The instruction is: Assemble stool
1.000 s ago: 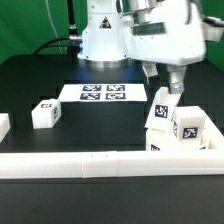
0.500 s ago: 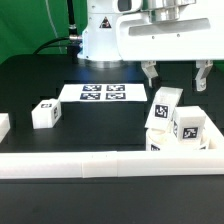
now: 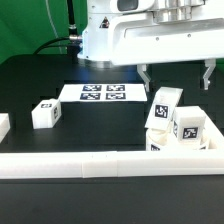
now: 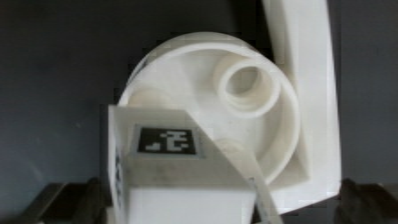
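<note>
Table: black table [image 3: 30, 85], carrying every part listed below.
Arm: Franka Panda arm [image 3: 105, 35], standing beyond the marker board.
Rail: long white rail [image 3: 90, 164], lying well nearer the camera than the marker board and running across the table.
Marker board: flat white marker board [image 3: 103, 93], lying fixed mid-table and serving as the reference for places.
Seat: round disc seat [image 4: 196, 60], set off the marker board toward the exterior view's right and close against the rail; its round socket [image 4: 249, 88] faced the wrist camera.
Gripper: gripper [image 3: 176, 75], hanging above the seat cluster on the same side of the marker board; fingers spread wide, nothing between them, clear of every part.
Leg pair: leaning leg [image 3: 164, 108] and squat leg [image 3: 188, 126], touching each other at the seat. One tagged leg overlapped the seat's rim in the wrist view; which of the two could not be told.
Loose leg: lone leg [image 3: 43, 113], well off the marker board toward the exterior view's left.
Edge piece: white part [image 3: 3, 125], cut off by the frame; kind not clear.
Step, judged: reaching for a leg of the pair.
Method, judged: descend centred over one leg, fingers on opposite flat faces, and close only once clear of its neighbour; the rail should brace the seat against sliding.
</note>
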`<state>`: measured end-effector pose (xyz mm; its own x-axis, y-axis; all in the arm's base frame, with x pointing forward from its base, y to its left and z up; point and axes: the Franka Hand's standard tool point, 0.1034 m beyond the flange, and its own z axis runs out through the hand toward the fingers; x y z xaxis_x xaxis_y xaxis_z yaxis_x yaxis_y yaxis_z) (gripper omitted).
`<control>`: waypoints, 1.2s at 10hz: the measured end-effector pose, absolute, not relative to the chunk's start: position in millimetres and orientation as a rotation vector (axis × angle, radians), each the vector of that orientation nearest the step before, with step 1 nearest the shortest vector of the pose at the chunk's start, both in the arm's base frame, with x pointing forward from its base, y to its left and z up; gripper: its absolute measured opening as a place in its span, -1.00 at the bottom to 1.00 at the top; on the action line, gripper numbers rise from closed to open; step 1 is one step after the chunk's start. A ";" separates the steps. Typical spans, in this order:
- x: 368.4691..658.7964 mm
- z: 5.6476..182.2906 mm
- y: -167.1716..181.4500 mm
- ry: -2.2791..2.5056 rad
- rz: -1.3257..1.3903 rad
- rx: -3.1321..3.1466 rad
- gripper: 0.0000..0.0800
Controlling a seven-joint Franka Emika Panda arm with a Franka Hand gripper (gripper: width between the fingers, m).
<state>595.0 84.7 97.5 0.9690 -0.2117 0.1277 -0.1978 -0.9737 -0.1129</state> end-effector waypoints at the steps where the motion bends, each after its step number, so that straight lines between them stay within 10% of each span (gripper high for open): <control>1: 595.2 97.2 81.7 0.251 -0.215 -3.028 0.62; 12: 595.1 95.0 66.2 -0.861 -0.222 -3.001 0.62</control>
